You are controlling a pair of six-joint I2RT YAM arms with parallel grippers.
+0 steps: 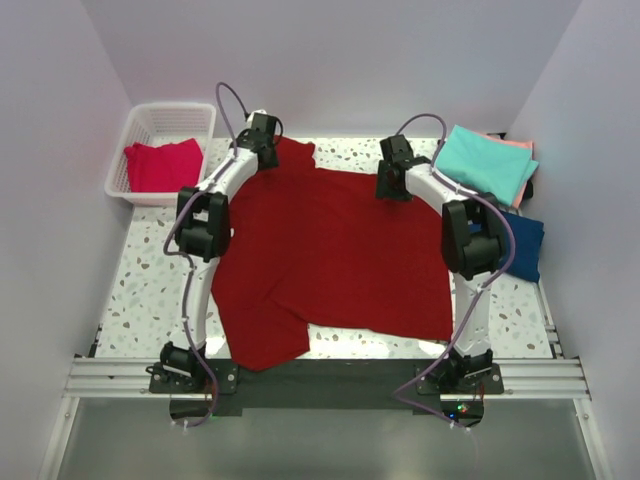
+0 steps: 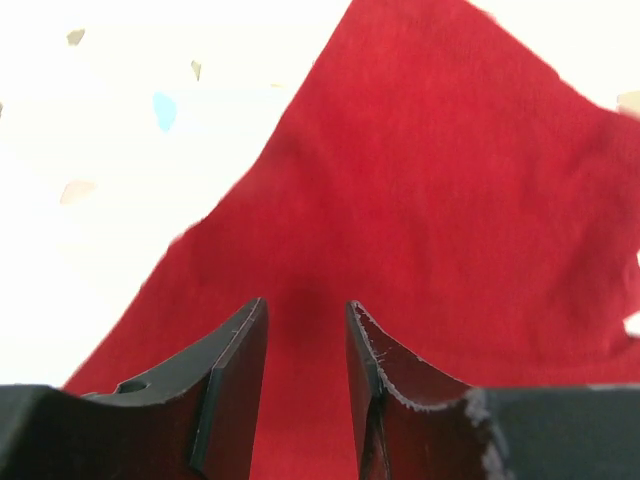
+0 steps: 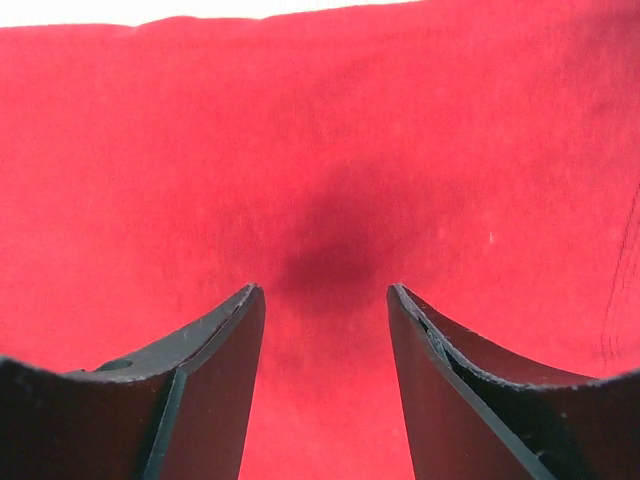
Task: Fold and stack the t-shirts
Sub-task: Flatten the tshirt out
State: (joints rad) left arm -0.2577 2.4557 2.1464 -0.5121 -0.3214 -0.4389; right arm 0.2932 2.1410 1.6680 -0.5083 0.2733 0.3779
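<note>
— While the dark red t-shirt [image 1: 330, 250] is lying spread across the middle of the worktop [image 1: 150, 290], why are both arms reaching to its far edge?

— They are lining up along that edge, I judge, so that the cloth is being taken at two points and folded over evenly. The left tool [image 2: 306, 303] is hovering over the far-left corner with its fingers slightly apart. The right tool [image 3: 325, 288] is standing spread wider over plain cloth. Neither is pinching anything, though whether the tips are touching the fabric is hard to tell.

— And the other shirts?

— The teal shirt [image 1: 485, 165] is sitting folded on the salmon one [image 1: 517, 146] at the far right. The navy one [image 1: 525, 248] is lying just beside them, so a stack is forming there. The pinkish-red shirt [image 1: 160, 165] is waiting, loosely bunched, in the white basket [image 1: 170, 108].
</note>
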